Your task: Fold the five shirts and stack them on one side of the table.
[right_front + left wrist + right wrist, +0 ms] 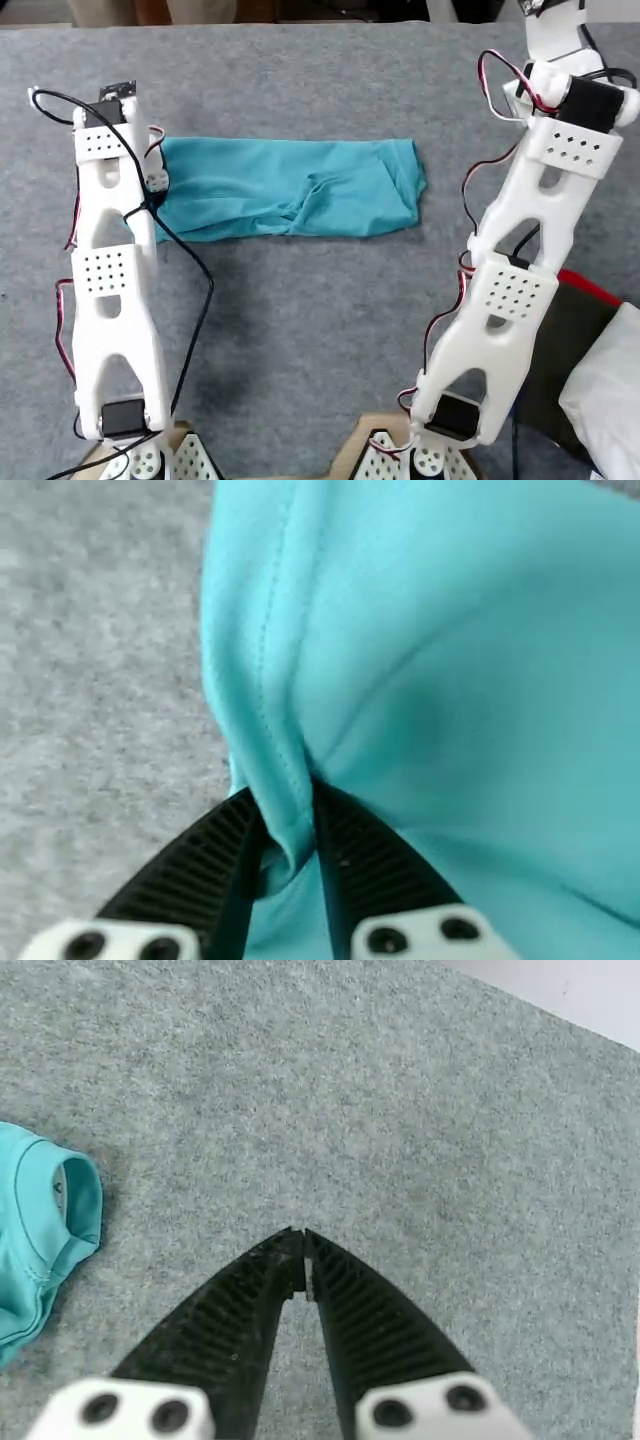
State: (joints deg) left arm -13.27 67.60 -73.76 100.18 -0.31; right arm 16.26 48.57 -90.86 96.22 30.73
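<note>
Faintly, unreadable collar label (57, 1188) on teal shirt (290, 188)

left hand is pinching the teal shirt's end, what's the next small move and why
Probably lift the left hand and draw the pinched end of the teal shirt across toward its far end. It lies as a long strip on the grey mat, so one more fold would halve it; the right hand is shut over bare mat.

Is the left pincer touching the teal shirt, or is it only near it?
Touching. The left wrist view shows the left pincer closed on a fold of the teal shirt, with the cloth pinched inside it.
</note>
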